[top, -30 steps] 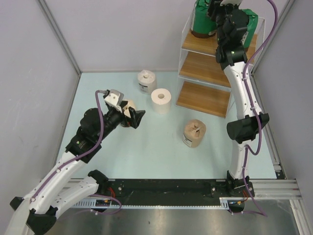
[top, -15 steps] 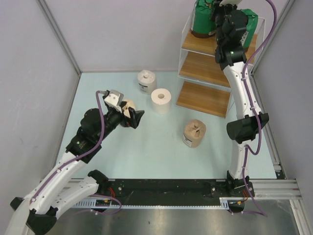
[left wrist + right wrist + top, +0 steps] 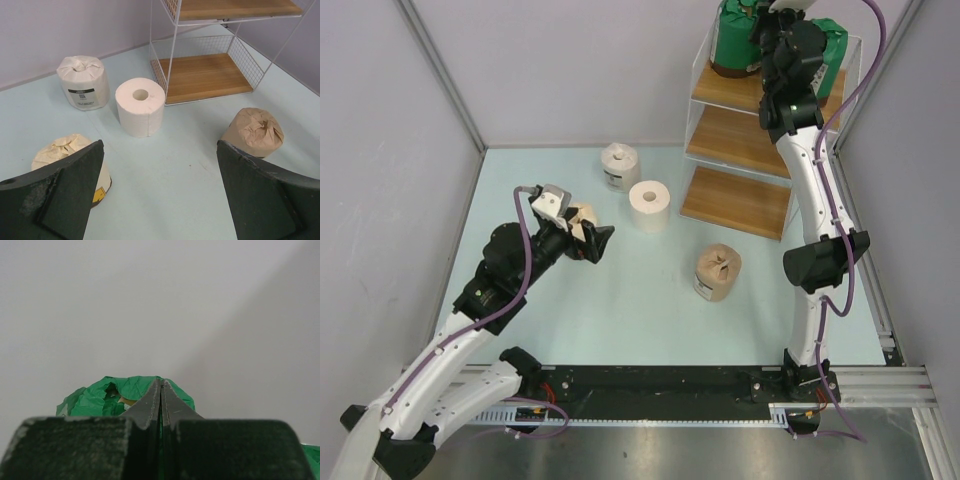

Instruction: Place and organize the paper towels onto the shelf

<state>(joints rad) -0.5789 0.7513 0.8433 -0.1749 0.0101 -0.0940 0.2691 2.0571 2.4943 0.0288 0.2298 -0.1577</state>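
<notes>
The left claw [image 3: 159, 150] hangs spread wide, with the cream roll [image 3: 70, 152] at its 8 o'clock — it should centre over that roll before closing. The right claw [image 3: 161, 385] is clenched flat, with a green roll [image 3: 125, 392] just beyond. The shelf [image 3: 735, 200], at the table's 1 o'clock, holds two green rolls [image 3: 733, 42] on top — its lower boards show bare.

Two rolls [image 3: 732, 45] atop the shelf [image 3: 735, 200], four on the table [image 3: 640, 315]
</notes>
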